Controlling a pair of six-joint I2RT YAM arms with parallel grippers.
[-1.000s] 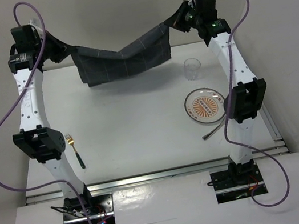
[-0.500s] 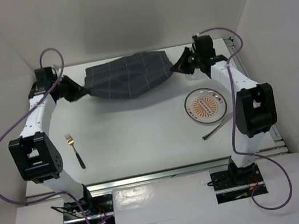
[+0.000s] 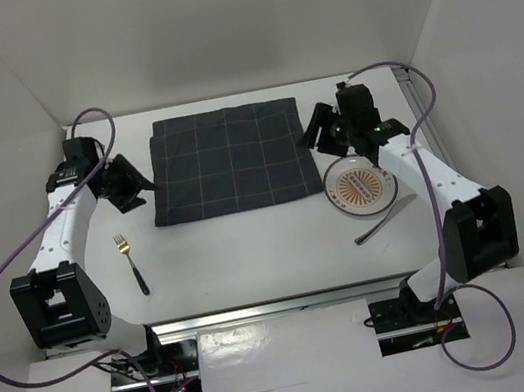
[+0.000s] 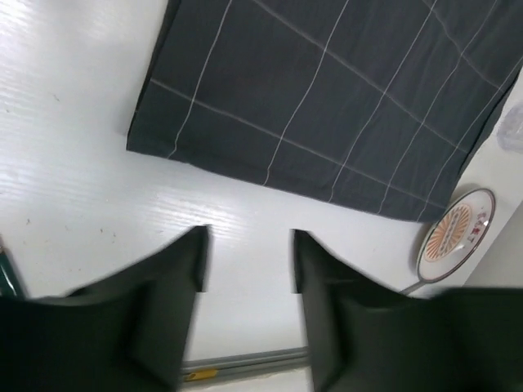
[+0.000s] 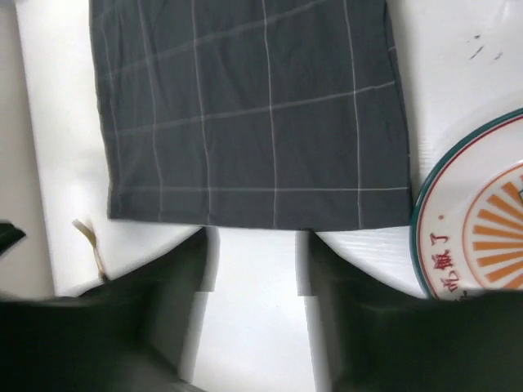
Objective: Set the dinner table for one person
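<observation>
The dark grey checked placemat (image 3: pixel 228 161) lies flat in the middle back of the white dinner table (image 3: pixel 250 244). My left gripper (image 3: pixel 144 189) hovers just off the mat's left edge. It is open, with only bare table between its fingers (image 4: pixel 184 261). My right gripper (image 3: pixel 310 139) stands by the mat's right edge, also open and empty, with its fingers (image 5: pixel 192 265) just short of the cloth (image 5: pixel 253 106). The orange-patterned plate (image 3: pixel 360 185) sits right of the mat, under the right arm.
A gold fork with a dark handle (image 3: pixel 133 262) lies at the left front. A spoon (image 3: pixel 384 223) lies in front of the plate. White walls close in the back and both sides. A metal rail (image 3: pixel 271 306) runs along the near edge.
The placemat came down from hanging between both raised grippers to lying flat. Both grippers opened, let go of its corners and came down, still well above the table.
</observation>
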